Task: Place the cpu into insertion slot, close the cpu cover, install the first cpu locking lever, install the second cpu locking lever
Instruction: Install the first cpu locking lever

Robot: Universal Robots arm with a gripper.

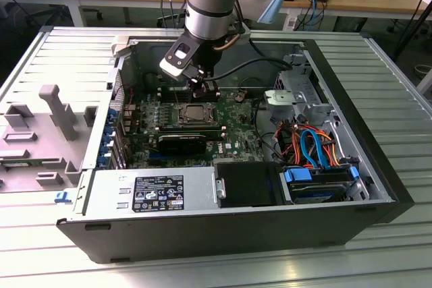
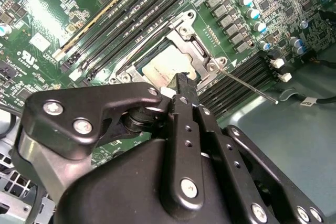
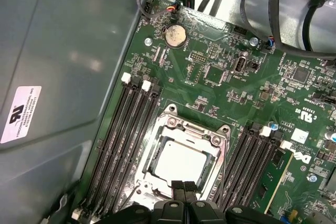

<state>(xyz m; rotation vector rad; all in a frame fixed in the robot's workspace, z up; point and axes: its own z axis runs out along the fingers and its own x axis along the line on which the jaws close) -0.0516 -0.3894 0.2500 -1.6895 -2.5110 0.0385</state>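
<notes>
The cpu (image 3: 181, 163) lies flat in the insertion slot (image 3: 143, 186) on the green board, its silvery top showing through the window of the cpu cover (image 3: 176, 125), which is down over it. My gripper (image 3: 184, 187) hovers at one edge of the socket with its two black fingertips pressed together, holding nothing. In the second wrist view the fingertip (image 2: 183, 84) stands right over the rim of the cpu (image 2: 165, 69). A thin metal locking lever (image 2: 247, 84) sticks up from the socket corner. In the exterior view the gripper (image 1: 204, 92) hangs just above the socket (image 1: 196, 114).
Long black memory slots (image 3: 123, 140) flank the socket on both sides. The open computer case (image 1: 378, 166) walls in the board, with a drive cage (image 1: 317, 183) and cable bundles (image 1: 307, 143) at the exterior view's right.
</notes>
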